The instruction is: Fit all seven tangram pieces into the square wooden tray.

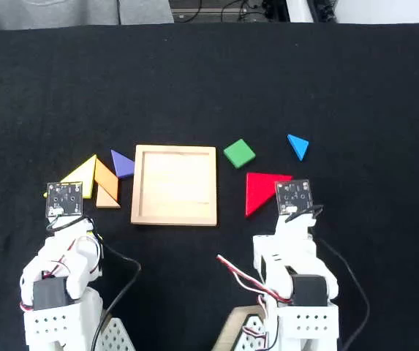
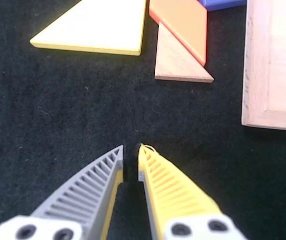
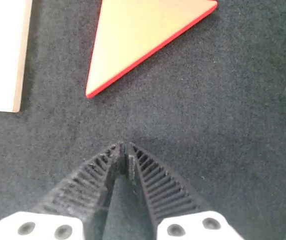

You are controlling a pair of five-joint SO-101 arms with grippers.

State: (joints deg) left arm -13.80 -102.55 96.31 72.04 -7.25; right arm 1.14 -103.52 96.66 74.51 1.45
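Note:
The square wooden tray (image 1: 137,187) lies mid-table with nothing in it; its corner shows as tray (image 2: 262,107) and tray (image 3: 5,70). Left of it lie a yellow triangle (image 1: 81,173) (image 2: 100,25), an orange piece (image 1: 107,178) (image 2: 182,22), a wooden triangle (image 1: 107,199) (image 2: 177,62) and a purple piece (image 1: 122,164). Right of it lie a green square (image 1: 239,153), a blue triangle (image 1: 297,145) and a red triangle (image 1: 260,189) (image 3: 138,35). My left gripper (image 2: 131,151) is slightly open over bare cloth just short of the wooden triangle. My right gripper (image 3: 124,148) is shut on nothing, just short of the red triangle.
Black cloth (image 1: 209,80) covers the whole table. Both arm bases (image 1: 55,314) (image 1: 304,314) stand at the near edge, with cables (image 1: 238,274) between them. Open cloth stretches behind the tray and pieces.

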